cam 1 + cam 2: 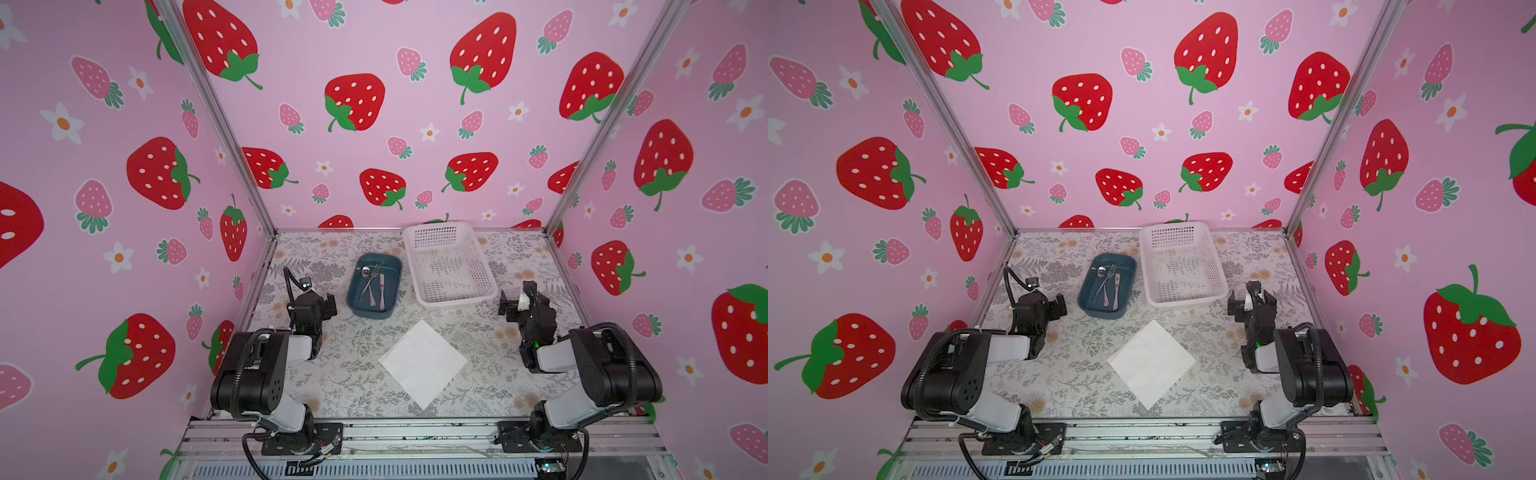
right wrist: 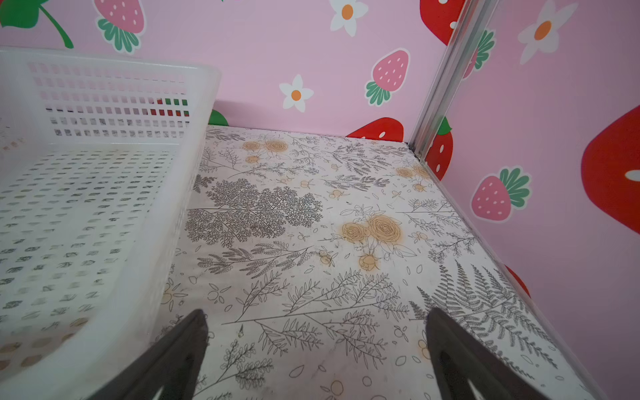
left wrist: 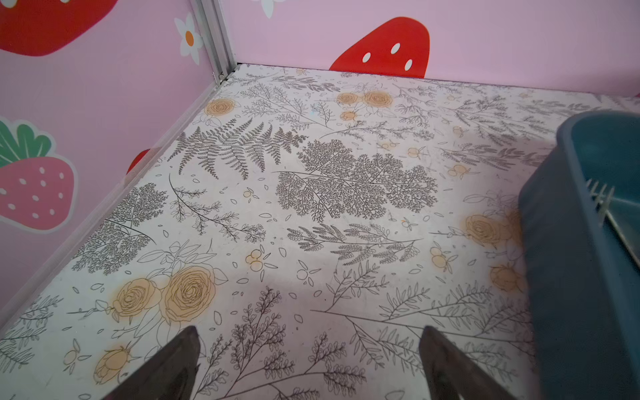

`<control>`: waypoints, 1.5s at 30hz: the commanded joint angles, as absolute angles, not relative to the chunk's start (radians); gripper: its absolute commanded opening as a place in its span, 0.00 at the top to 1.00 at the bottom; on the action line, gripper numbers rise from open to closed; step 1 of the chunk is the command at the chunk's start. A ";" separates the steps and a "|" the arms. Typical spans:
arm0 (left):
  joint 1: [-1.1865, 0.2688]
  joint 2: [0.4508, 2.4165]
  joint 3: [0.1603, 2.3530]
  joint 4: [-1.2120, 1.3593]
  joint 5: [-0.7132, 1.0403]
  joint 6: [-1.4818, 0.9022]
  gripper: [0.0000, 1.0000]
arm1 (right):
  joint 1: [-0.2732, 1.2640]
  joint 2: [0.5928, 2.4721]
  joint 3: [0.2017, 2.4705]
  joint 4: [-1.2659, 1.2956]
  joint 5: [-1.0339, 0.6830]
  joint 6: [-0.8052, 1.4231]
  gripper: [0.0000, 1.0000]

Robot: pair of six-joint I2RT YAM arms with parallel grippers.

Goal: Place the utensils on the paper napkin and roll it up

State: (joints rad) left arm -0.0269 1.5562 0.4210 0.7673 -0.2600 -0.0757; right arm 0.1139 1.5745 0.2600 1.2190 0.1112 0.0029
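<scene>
Spread wide and empty, my left gripper (image 1: 328, 305) sits at centre left in a top view, just beside the blue tub (image 1: 353, 305). Inside that tub lie the spoon (image 1: 365, 272), fork (image 1: 375, 275) and knife (image 1: 381, 291), while the paper napkin (image 1: 423, 363) rests flat at lower centre on the table (image 1: 332, 374). Further right stands the white basket (image 1: 451, 301), and beside its near corner my right gripper (image 1: 513, 303) is also spread wide, holding nothing.

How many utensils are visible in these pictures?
3, all in the blue tub: spoon on the left, fork crossing it, knife on the right. None looks hidden.
</scene>
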 commanded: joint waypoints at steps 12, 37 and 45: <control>-0.026 1.545 0.434 0.799 -0.255 -0.076 0.01 | 0.116 1.577 0.270 1.252 0.114 0.000 0.00; -0.025 1.274 0.483 0.453 -0.248 -0.140 0.01 | 0.116 1.392 0.310 0.994 0.226 0.076 0.00; -0.014 1.132 0.659 -0.044 -0.348 -0.456 0.01 | 0.109 1.271 0.525 0.294 0.406 0.383 0.00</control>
State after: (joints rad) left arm -0.0246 1.1568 0.5777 0.2306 -0.2817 -0.2729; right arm 0.1131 1.2961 0.4213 0.6910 0.3138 0.2115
